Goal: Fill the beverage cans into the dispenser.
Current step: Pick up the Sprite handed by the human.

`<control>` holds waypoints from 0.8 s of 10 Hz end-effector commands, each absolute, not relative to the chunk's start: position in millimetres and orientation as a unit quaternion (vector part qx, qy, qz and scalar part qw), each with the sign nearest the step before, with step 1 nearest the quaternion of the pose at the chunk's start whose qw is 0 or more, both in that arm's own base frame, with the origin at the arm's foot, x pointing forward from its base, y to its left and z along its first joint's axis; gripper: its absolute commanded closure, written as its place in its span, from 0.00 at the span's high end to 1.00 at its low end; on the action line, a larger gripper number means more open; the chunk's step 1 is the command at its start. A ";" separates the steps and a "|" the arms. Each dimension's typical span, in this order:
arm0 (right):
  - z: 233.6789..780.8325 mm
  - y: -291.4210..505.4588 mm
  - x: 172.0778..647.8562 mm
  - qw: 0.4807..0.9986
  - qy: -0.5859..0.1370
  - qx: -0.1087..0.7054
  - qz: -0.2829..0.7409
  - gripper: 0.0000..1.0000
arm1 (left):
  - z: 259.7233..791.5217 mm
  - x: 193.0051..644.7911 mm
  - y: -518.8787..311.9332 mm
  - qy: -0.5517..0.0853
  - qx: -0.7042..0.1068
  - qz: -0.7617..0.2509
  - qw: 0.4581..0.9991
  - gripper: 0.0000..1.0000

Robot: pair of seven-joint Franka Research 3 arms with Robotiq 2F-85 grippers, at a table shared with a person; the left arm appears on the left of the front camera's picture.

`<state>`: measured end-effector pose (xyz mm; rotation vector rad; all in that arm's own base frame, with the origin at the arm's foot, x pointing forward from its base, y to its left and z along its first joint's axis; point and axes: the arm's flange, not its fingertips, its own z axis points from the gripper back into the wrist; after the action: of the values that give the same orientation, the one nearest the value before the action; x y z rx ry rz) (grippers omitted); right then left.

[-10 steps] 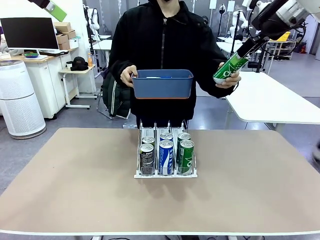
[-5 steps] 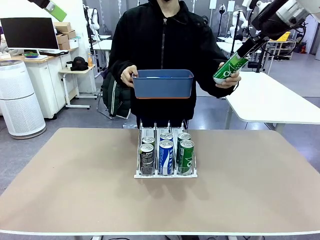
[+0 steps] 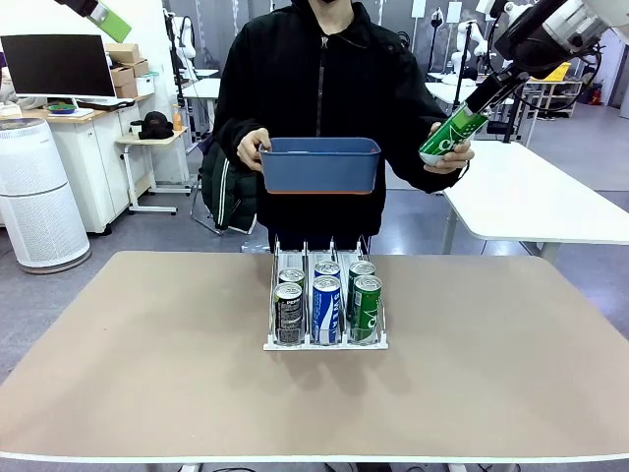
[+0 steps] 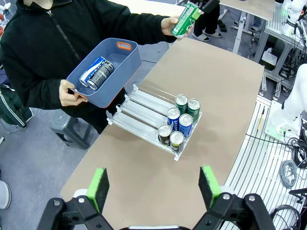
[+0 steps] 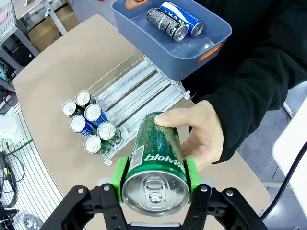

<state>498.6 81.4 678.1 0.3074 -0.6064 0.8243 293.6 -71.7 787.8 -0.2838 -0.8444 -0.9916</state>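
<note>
Green can hangs high by the far right edge of the desk, clamped in the right gripper with the person's hand also on it. Pulling before that hand lets go could tilt or drop it. Left gripper gapes wide, empty.

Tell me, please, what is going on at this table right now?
The right robot hand is shut on a green can that the person's hand also holds, beyond the table's far edge. The person's other hand carries a blue bin with two more cans. Six cans stand in the dispenser. The left robot hand hangs open above the table.
</note>
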 end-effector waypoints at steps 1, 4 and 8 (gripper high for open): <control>677.8 80.8 498.7 0.860 -0.289 0.146 0.395 0.00 | 787.8 294.0 -71.0 -0.392 -0.130 -0.458 0.787 1.00; 677.8 80.8 498.7 0.860 -0.289 0.146 0.395 0.00 | 787.8 294.0 -71.0 -0.392 -0.130 -0.458 0.787 1.00; 677.8 80.8 498.7 0.860 -0.289 0.146 0.395 0.00 | 787.8 294.0 -71.0 -0.392 -0.130 -0.458 0.787 1.00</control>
<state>498.6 81.3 678.1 0.3073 -0.6064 0.8241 293.6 -71.7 787.8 -0.2838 -0.8444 -0.9916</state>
